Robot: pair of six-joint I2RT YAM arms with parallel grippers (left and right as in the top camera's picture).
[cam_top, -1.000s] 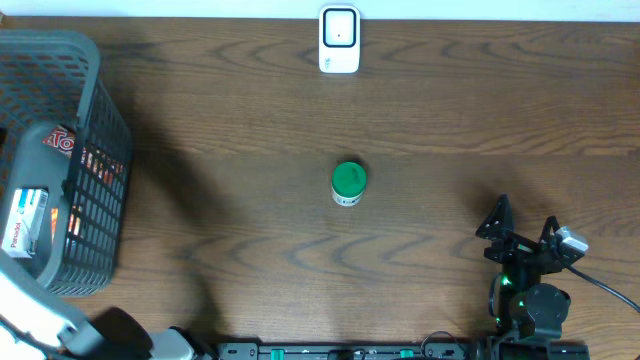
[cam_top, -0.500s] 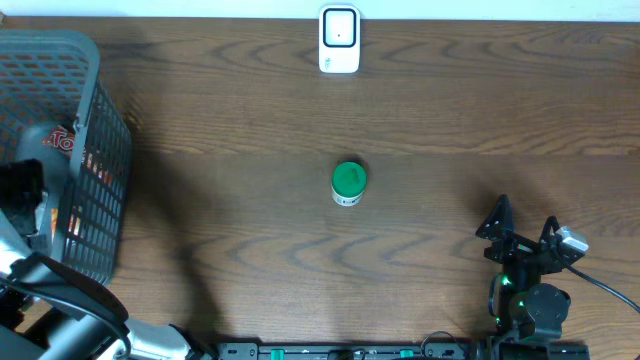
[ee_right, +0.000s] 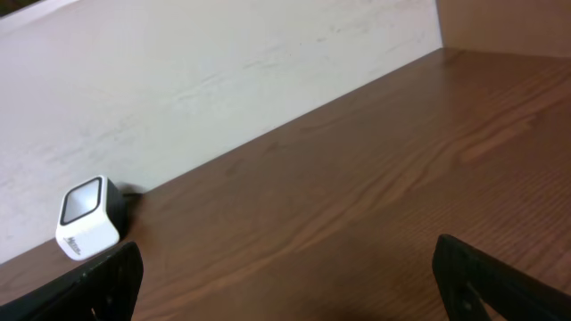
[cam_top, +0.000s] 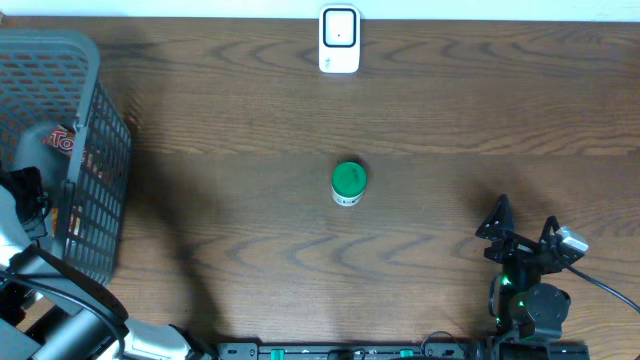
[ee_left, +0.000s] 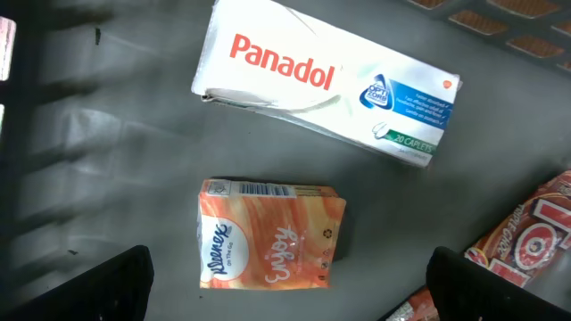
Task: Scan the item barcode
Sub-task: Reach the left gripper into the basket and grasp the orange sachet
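My left gripper [ee_left: 290, 272] hangs open inside the grey basket [cam_top: 95, 120], its fingers either side of an orange Kleenex tissue pack [ee_left: 268, 236] lying flat below it. The pack is not touched, and a barcode shows on its top edge. A white Panadol box [ee_left: 326, 80] lies beyond the pack, and a red snack packet [ee_left: 535, 236] lies to the right. The white barcode scanner [cam_top: 339, 40] stands at the table's far edge and also shows in the right wrist view [ee_right: 87, 218]. My right gripper [cam_top: 520, 235] rests open and empty at the front right.
A small jar with a green lid [cam_top: 348, 182] stands in the middle of the wooden table [cam_top: 250, 120]. The basket's mesh walls surround my left gripper. A pale wall [ee_right: 223, 71] runs behind the scanner.
My left arm has come down into the basket and is still moving over the items there. The right arm and the green-lidded jar have not moved.
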